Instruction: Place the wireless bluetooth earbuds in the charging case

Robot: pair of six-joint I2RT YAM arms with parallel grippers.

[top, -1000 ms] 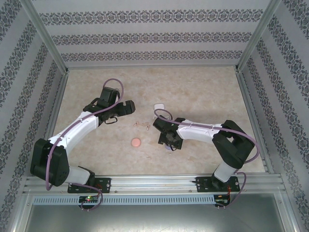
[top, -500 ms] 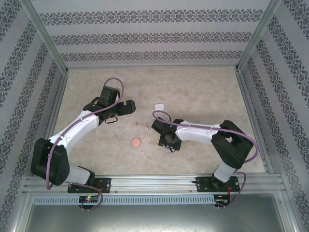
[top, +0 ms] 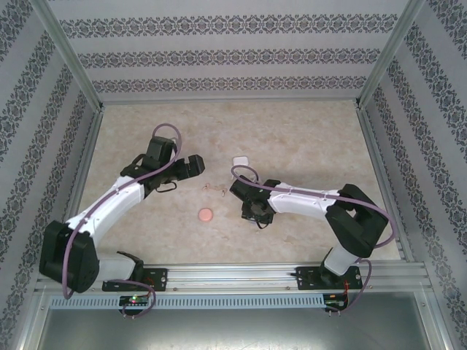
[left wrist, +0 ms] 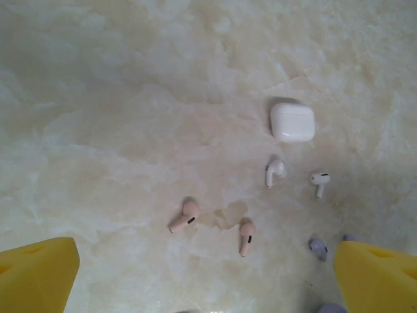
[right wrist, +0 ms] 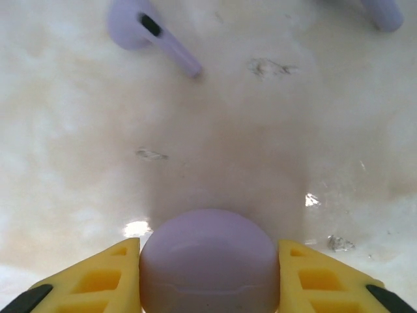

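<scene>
Earbuds (left wrist: 247,236), six, lie loose on the table (left wrist: 130,98). The left wrist view shows two pinkish earbuds (left wrist: 185,217) and two white earbuds (left wrist: 275,172); the right wrist view shows two purple earbuds (right wrist: 153,36).

Cases, three:
- white case (left wrist: 292,122): closed
- pinkish case (top: 206,214): visible from the top camera
- purple case (right wrist: 208,235): closed, clamped by the right gripper (right wrist: 208,264)

The left gripper (left wrist: 205,261) jaws stand wide apart.
</scene>
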